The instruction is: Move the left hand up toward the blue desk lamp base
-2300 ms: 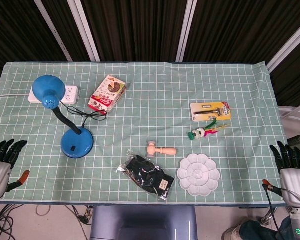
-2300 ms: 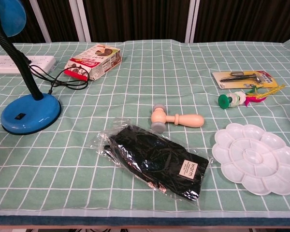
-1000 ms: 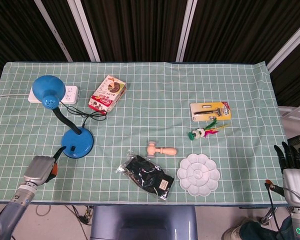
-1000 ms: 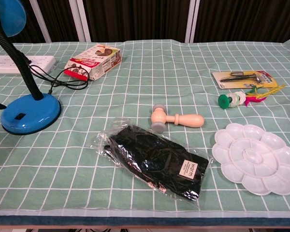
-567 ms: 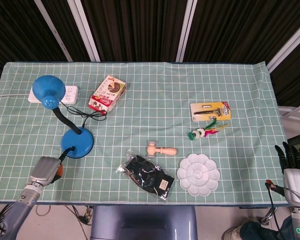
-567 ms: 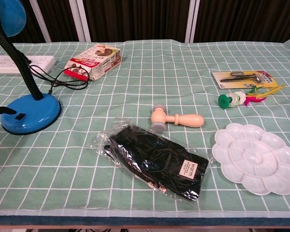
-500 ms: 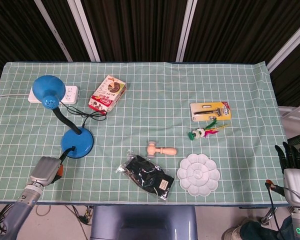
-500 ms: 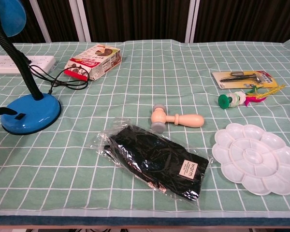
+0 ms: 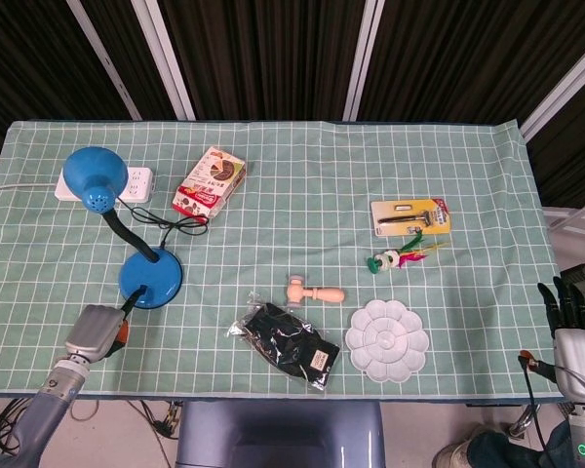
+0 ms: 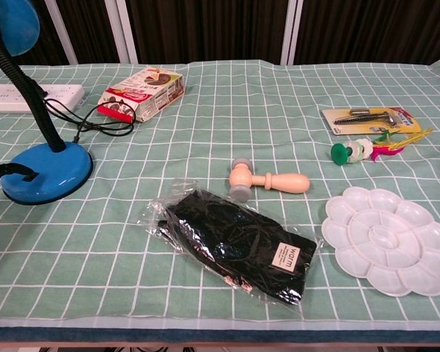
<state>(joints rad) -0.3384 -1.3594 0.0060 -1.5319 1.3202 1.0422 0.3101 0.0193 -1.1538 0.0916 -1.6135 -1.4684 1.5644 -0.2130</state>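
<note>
1. Right now your left hand (image 9: pixel 96 331) sits at the near-left edge of the tabletop (image 9: pixel 292 205), and the blue desk lamp base (image 9: pixel 150 279) lies just beyond it, up the cloth and a little to the robot's right. In the head view a dark fingertip reaches past the base's near rim to the switch; in the chest view a dark finger (image 10: pixel 1 171) shows over the base, its tip at the switch, but whether it touches is not clear.
2. Your left hand holds nothing that shows. How far its fingers are spread I cannot tell, since the grey back of the hand hides most of them.
3. Your right hand (image 9: pixel 575 336) rests off the far right edge with its fingers apart and empty, well apart from the lamp, so the left is plainly nearer.
4. From the base, the lamp's neck bends up and away to the shade (image 9: pixel 95 178); the cord (image 9: pixel 175 224) and snack box (image 9: pixel 210 182) lie beyond it.
5. Green checked cloth covers the surface, with dark slatted panels behind.
</note>
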